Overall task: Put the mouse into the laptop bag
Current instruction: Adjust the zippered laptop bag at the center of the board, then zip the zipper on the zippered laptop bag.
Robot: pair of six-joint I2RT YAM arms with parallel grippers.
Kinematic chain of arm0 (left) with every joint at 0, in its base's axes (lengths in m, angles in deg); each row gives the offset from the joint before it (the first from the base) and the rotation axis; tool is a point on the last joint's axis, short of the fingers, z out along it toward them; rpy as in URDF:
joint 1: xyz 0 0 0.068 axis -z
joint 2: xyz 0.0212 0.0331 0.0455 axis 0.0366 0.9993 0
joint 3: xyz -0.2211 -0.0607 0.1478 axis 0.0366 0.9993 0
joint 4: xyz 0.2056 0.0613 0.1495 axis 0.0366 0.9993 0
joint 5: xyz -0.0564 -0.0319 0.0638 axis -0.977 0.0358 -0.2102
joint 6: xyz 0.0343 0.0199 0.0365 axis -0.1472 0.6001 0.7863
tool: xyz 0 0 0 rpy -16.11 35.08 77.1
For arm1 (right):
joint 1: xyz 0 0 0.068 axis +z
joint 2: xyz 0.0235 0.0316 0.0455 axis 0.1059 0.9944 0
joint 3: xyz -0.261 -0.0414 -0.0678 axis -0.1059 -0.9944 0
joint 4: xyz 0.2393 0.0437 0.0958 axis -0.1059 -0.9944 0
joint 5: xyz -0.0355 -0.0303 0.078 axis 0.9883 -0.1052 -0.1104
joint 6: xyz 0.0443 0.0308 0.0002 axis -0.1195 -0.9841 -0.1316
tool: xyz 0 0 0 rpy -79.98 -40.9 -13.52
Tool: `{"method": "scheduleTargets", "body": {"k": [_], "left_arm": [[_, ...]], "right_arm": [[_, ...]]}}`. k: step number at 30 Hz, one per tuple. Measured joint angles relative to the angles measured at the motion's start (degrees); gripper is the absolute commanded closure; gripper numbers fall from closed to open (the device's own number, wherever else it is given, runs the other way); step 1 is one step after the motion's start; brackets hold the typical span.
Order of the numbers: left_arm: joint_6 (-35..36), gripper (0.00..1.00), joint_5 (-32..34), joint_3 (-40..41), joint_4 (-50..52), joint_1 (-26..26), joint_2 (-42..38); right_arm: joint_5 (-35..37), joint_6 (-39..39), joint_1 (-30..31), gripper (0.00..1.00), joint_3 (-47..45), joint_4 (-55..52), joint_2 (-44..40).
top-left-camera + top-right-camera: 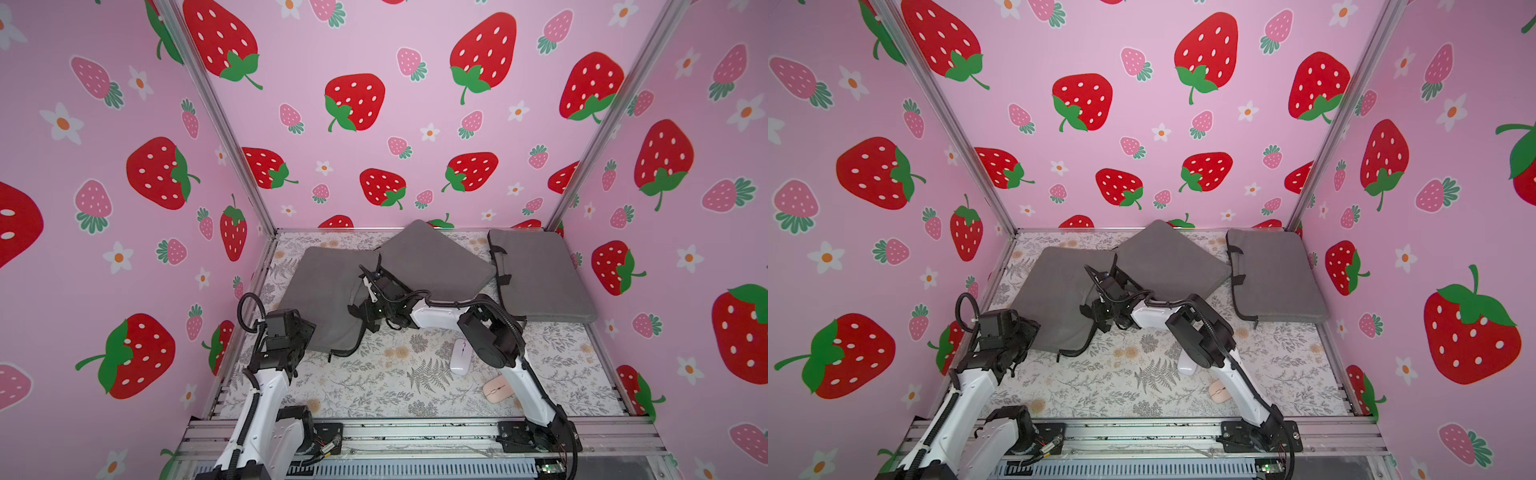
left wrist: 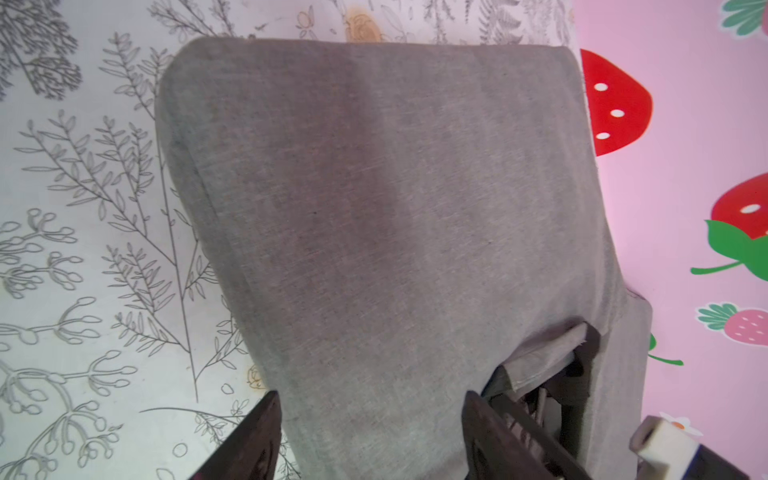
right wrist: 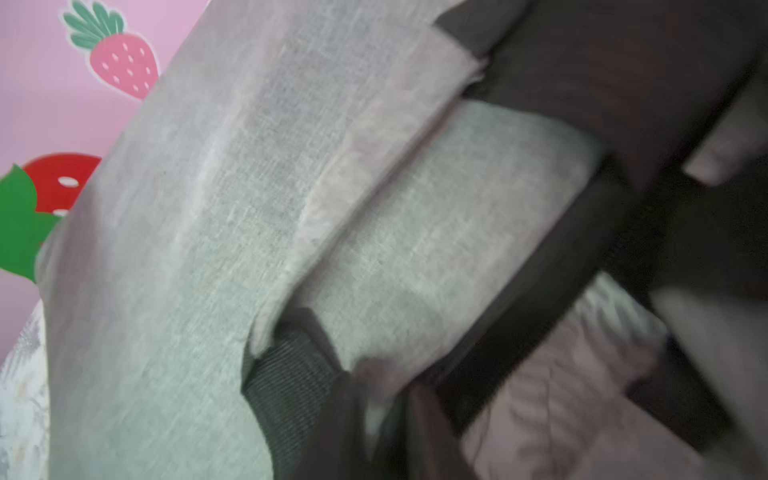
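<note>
Judging by how things lie, the job is at its first stage: no mouse is in a bag yet. The white mouse (image 1: pixel 461 356) and the pink mouse (image 1: pixel 496 388) both lie on the table (image 1: pixel 374 399) close beside the right arm, near each other and well apart from any bag's opening.

Three grey bags lie toward the back: the left bag (image 1: pixel 324 291), the middle bag (image 1: pixel 432 262) right beside it, and the right bag (image 1: pixel 540 274) flat by the wall. Work is on the left bag. The right arm reaches across the table, and the right hand (image 1: pixel 368 282) is at that bag's inner edge, where the left wrist view shows the mouth (image 2: pixel 536 370) lifted a little. Its wrist view is blurred, showing only grey cloth and dark trim close up, so I cannot tell whether the right hand is pinching the edge or merely beside it.

The left hand (image 2: pixel 370 397) hangs over the near end of the same bag, fingers spread wide and holding nothing.

What is left, as I read it, is nearly everything: get the mouth properly open, fetch a mouse, carry it over and drop it inside.
</note>
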Motion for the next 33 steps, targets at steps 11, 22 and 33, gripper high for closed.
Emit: {"method": "scheduleTargets", "body": {"k": [11,22,33], "left_arm": [[-1.2,0.31,0.0,0.0,-0.5,-0.9,-1.6],[-0.9,0.3,2.2,-0.2,1.1,-1.4,-7.7],[0.0,0.3,3.6,-1.7,2.7,-2.0,-8.2]], "right_arm": [[-3.0,4.1,-4.0,0.38,21.6,-11.5,11.2],[11.0,8.1,3.2,0.23,-3.3,-17.6,-14.6],[23.9,4.5,22.5,0.33,-1.8,-20.6,-14.6]]}}
